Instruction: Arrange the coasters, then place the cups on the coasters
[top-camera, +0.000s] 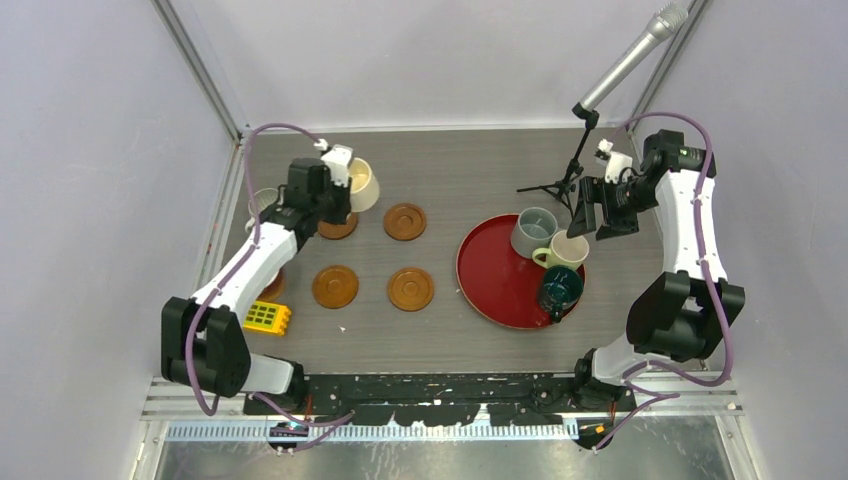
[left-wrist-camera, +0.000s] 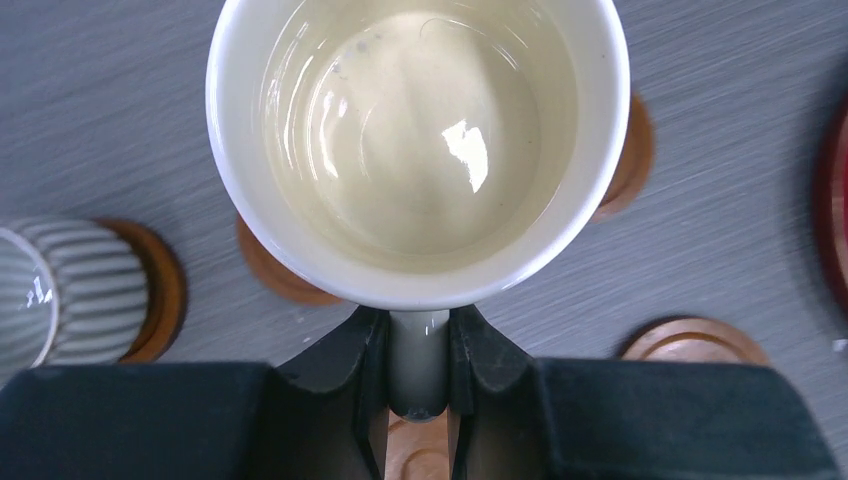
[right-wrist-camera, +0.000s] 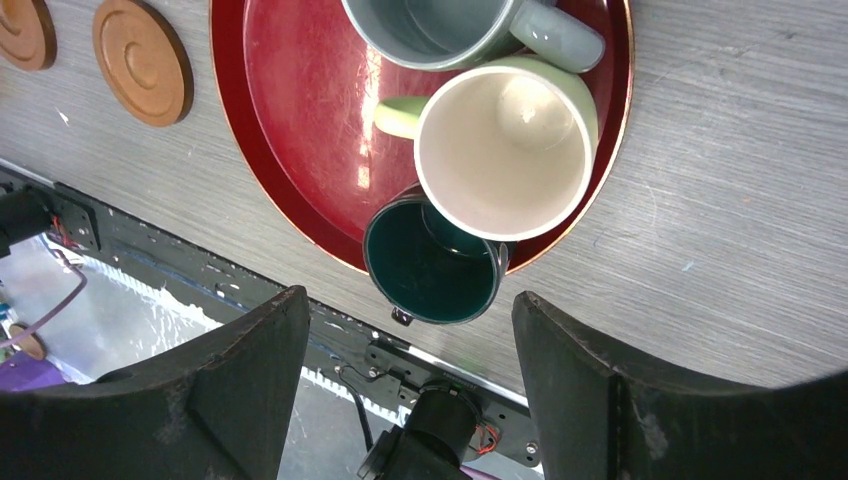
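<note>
Three cups (top-camera: 533, 232) on tray (top-camera: 490, 285), right of coasters (top-camera: 411, 289).

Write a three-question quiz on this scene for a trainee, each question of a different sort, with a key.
1. True or false: the right gripper is open and holds nothing.
2. How many mugs stand on the red tray? A two, B three, C five.
3. Fill in: the left gripper grips the cream mug by its ____.
Key: 1 true. 2 B: grey-blue mug, pale green mug, dark teal mug. 3 handle.
</note>
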